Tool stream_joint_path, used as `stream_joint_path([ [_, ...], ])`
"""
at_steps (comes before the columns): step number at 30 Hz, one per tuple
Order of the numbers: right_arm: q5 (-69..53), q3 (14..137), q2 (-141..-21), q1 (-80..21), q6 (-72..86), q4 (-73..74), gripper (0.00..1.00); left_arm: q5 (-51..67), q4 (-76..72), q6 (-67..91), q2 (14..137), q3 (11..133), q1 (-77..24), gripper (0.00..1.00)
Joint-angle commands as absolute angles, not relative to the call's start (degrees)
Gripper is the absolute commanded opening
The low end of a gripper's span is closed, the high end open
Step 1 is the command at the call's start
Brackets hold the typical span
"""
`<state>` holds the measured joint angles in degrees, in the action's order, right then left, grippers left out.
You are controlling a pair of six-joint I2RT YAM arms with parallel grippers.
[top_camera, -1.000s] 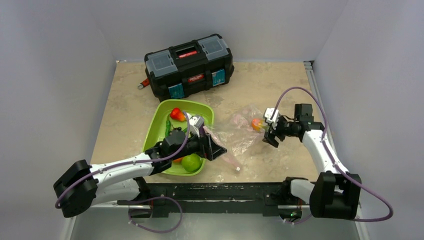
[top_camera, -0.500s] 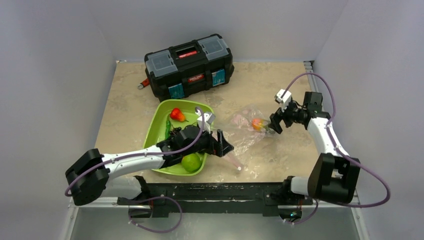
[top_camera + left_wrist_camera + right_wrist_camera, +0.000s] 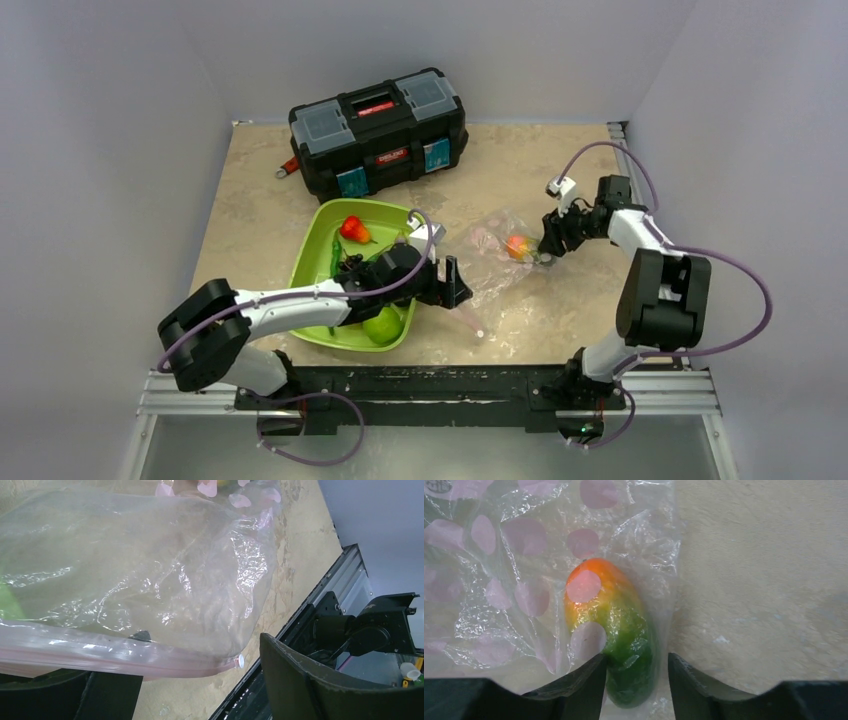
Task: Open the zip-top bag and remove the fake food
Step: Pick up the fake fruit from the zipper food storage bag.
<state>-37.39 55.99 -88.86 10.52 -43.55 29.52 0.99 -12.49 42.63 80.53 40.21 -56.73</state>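
Observation:
The clear zip-top bag (image 3: 487,272) lies crumpled on the table between tray and right arm, its pink zip strip (image 3: 466,323) running toward the near edge. In the left wrist view the zip strip (image 3: 100,652) crosses just above my left gripper (image 3: 192,665), which stands open with one finger under the strip and the other well apart. Inside the bag (image 3: 499,580) lies the orange-green mango (image 3: 614,630). My right gripper (image 3: 636,662) straddles its green end through the plastic: one finger touches, the other is a small gap away. From above, the mango (image 3: 516,246) sits beside the right gripper (image 3: 545,245).
A lime-green tray (image 3: 308,250) beside the left arm holds a pear (image 3: 352,229), green bean pods (image 3: 335,258) and a lime (image 3: 383,325). A black toolbox (image 3: 378,130) stands at the back. The left gripper (image 3: 450,285) hovers past the tray's right rim.
The left gripper slid right, off the tray toward the bag's zip end. The right gripper swung to the far side of the mango, opened wide, then narrowed around it.

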Motion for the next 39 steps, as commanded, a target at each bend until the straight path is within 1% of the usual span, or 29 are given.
stream_joint_path([
  [1,-41.4,59.43,-92.65,10.6,-43.3,34.47,0.45,1.34,-12.98,40.83,81.47,43.59,-55.83,0.77],
  [4,-42.66,59.84,-94.45,10.52,-43.78,35.64,0.36,2.45,-12.76,40.48,82.56,44.18,-54.94,0.74],
  [10,-44.53,60.37,-96.75,8.57,-46.75,38.8,0.12,6.4,-12.92,40.04,85.57,45.42,-53.24,0.65],
  [15,-43.77,60.61,-97.56,4.26,-47.75,39.43,0.05,8.35,-12.45,39.19,86.88,46.03,-51.96,0.61],
  [18,-42.15,60.49,-98.04,0.83,-47.92,39.33,0.03,9.55,-11.66,38.65,87.59,46.89,-51.08,0.6],
  [21,-41.77,60.41,-97.56,-1.36,-49.11,40.33,0.03,9.9,-10.64,37.87,87.91,47.66,-50.28,0.6],
  [26,-41.64,60.26,-94.42,-1.26,-51.47,41.64,0.03,11.39,-10.37,37.46,89.12,48.88,-48.71,0.6],
  [28,-41.05,60.18,-92.36,-0.27,-51.49,41.4,0.03,12.27,-10.31,37.24,89.5,49.59,-48.21,0.6],
  [31,-41.58,61.19,-90.33,5.7,-52.44,42.87,0.0,13.54,-9.5,36.56,89.86,51.11,-47.61,0.61],
  [35,-39.81,60.73,-89.73,9.75,-57.69,46.36,0.0,16.44,-9.05,35.82,90.6,52.95,-47.12,0.62],
  [36,-39.44,60.27,-89.53,9.9,-59.41,47.49,0.0,17.15,-9.24,35.7,90.77,53.23,-47.11,0.62],
  [37,-39.49,59.98,-89.4,9.92,-61.41,49.16,0.03,17.85,-9.54,35.64,90.93,53.4,-47.07,0.63],
  [39,-40.27,60.17,-88.92,9.92,-64.67,51.98,0.12,19.14,-9.95,35.61,91.22,53.6,-47.02,0.63],
])
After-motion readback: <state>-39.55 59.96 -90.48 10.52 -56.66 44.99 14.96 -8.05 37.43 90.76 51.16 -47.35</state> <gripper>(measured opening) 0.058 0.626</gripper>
